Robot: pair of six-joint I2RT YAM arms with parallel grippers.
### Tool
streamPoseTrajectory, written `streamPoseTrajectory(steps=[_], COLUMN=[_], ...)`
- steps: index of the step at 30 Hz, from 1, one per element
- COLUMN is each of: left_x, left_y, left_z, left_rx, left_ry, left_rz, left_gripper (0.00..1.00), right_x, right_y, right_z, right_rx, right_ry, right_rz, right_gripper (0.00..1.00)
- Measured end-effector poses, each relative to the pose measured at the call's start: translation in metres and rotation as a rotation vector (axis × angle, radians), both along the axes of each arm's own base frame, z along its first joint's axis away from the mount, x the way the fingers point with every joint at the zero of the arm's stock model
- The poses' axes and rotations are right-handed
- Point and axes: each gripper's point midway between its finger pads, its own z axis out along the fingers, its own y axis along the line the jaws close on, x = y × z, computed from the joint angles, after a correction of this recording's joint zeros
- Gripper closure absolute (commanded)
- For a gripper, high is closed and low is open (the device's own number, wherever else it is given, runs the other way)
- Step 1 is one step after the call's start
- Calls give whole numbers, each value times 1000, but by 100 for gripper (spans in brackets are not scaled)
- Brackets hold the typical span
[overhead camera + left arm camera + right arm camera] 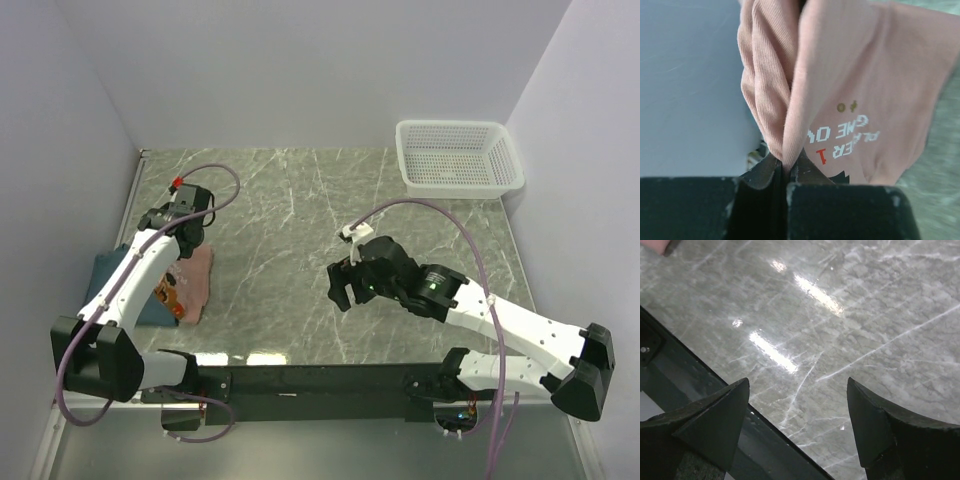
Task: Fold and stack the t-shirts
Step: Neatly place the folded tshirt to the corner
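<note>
The salmon-pink t-shirt (192, 283) lies bunched at the table's left edge, partly over the dark teal-blue t-shirt (112, 275). My left gripper (185, 246) is shut on a fold of the pink shirt; in the left wrist view the cloth (850, 90) with printed text hangs from the closed jaws of the gripper (786, 167). My right gripper (345, 288) is open and empty over the bare marble near the table's middle, and its wrist view (797, 390) shows only tabletop between the jaws.
A white mesh basket (460, 155) stands at the back right corner. The grey marble table (300, 220) is walled on the left, back and right. The black front rail (700, 375) runs below the right gripper.
</note>
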Motion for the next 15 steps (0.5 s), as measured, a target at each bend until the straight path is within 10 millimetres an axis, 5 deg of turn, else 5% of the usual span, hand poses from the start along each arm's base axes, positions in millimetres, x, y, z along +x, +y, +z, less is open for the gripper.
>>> streamPoseTrajectory(steps=[15], left_x=[-1], left_y=[70], left_z=[-14], left_rx=[199], left_ry=[93], left_rz=[184], left_gripper=[99], right_x=[-9], right_y=[-3], right_z=[-2], right_rx=[34], right_ry=[-9], right_rz=[36], right_gripper=[16])
